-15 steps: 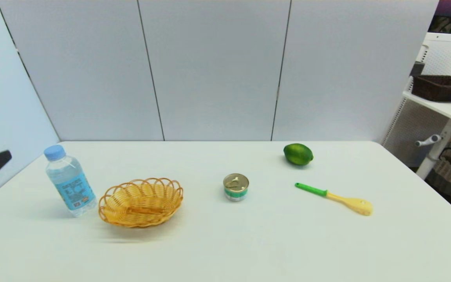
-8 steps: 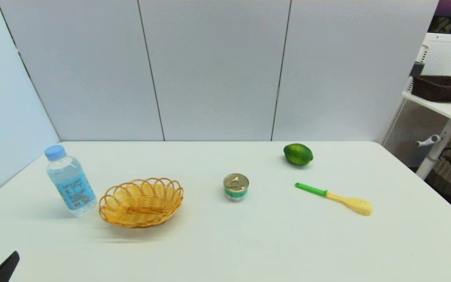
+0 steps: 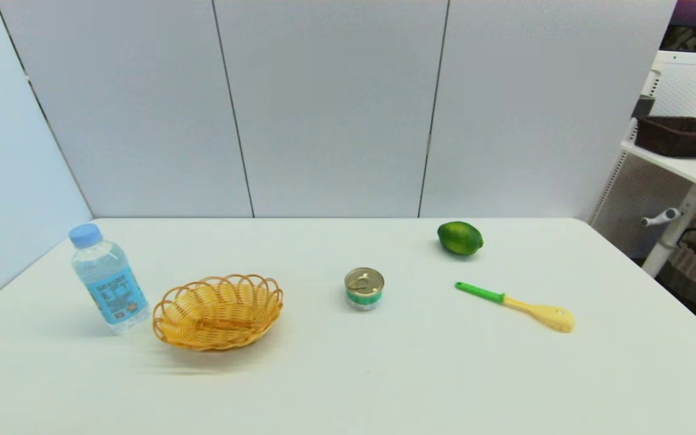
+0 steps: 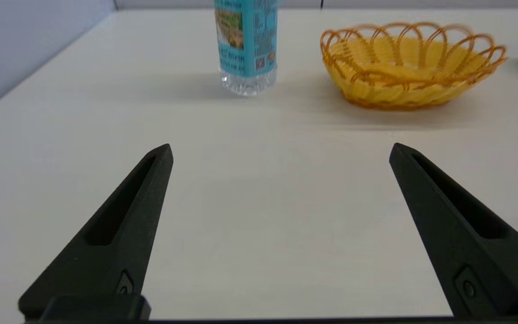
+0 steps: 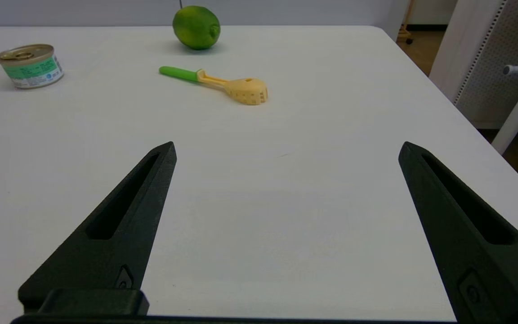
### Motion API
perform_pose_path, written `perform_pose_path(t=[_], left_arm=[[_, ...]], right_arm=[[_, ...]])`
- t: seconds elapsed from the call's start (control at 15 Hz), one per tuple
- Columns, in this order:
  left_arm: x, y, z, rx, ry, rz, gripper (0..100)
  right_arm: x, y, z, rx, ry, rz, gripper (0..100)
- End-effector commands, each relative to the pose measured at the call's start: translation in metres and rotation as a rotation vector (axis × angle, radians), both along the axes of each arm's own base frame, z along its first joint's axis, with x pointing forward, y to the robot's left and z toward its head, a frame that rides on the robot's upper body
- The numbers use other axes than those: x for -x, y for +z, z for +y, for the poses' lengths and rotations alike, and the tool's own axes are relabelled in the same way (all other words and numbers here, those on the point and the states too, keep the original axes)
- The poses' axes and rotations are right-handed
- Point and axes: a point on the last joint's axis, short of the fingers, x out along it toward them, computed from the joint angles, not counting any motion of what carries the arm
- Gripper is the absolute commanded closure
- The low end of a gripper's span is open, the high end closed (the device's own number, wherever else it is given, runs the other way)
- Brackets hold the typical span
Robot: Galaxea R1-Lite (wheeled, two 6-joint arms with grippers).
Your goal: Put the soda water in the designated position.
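Note:
The soda water [image 3: 108,279] is a clear bottle with a light-blue cap and blue label, standing upright at the table's left, just left of a woven yellow basket [image 3: 217,311]. In the left wrist view the bottle [image 4: 246,45] and the basket [image 4: 409,63] lie some way beyond my left gripper [image 4: 280,150], which is open and holds nothing. My right gripper [image 5: 287,148] is open and empty too, low over bare table near the front right. Neither arm shows in the head view.
A short gold-lidded tin can [image 3: 364,289] stands mid-table. A green lime [image 3: 460,237] sits at the back right, with a green-handled yellow spoon [image 3: 517,307] in front of it. A shelf unit with a dark basket [image 3: 680,135] stands off the table's right edge.
My left arm, seen at the left edge a second ago and at the bottom-left corner half a second ago, has dropped out of the head view. Nothing on the table moved.

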Motion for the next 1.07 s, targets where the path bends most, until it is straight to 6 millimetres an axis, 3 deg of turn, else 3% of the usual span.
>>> perform_pose_path(t=[0.07, 1.07], left_arm=[[0.0038, -0.0016, 0.0, -0.004, -0.003, -0.051, 0], [0.004, -0.0013, 0.0, 0.013, -0.001, -0.056, 0]], right_arm=[[0.0, 0.0002, 0.0, 0.001, 0.0, 0.0, 0], [0.0002, 0.0002, 0.0, 0.001, 0.002, -0.003, 0]])
